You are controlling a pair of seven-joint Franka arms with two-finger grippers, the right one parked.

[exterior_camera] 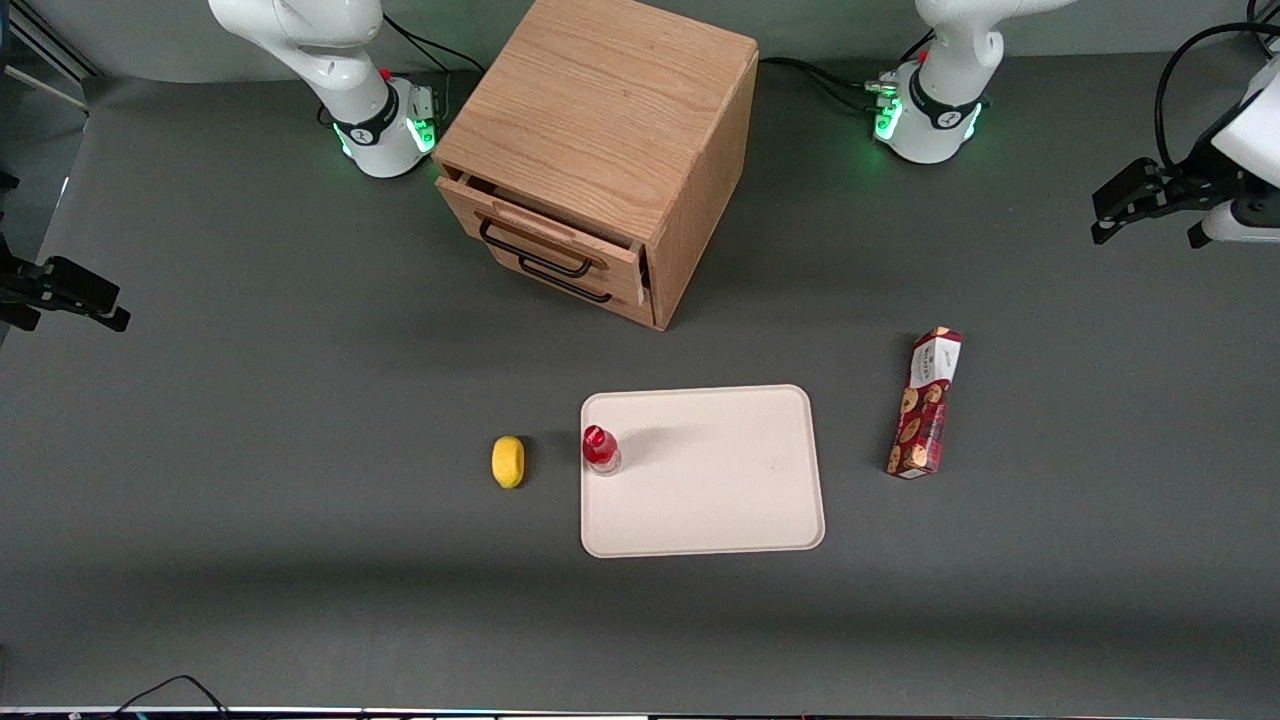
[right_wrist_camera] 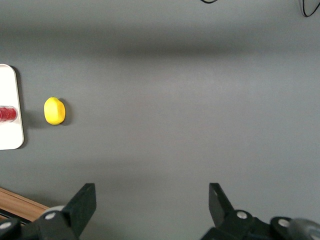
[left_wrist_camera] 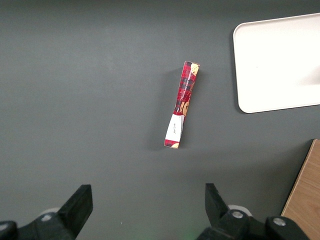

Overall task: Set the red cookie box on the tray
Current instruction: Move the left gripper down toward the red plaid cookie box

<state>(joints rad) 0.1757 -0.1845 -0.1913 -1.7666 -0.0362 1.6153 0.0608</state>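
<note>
The red cookie box (exterior_camera: pixel 925 402) (left_wrist_camera: pixel 182 104) lies flat on the grey table, beside the tray (exterior_camera: pixel 720 480) (left_wrist_camera: pixel 280 60) toward the working arm's end, with a gap between them. Its white label end points away from the front camera. The tray is cream-white with a low rim. My gripper (exterior_camera: pixel 1145 235) (left_wrist_camera: pixel 147 192) hangs open and holds nothing, high over the working arm's end of the table, farther from the front camera than the box and well apart from it.
A small red-capped bottle (exterior_camera: pixel 600 448) stands on the tray's edge toward the parked arm. A yellow lemon-like object (exterior_camera: pixel 508 461) lies on the table beside it. A wooden drawer cabinet (exterior_camera: pixel 600 150) stands farther from the front camera than the tray, its top drawer slightly open.
</note>
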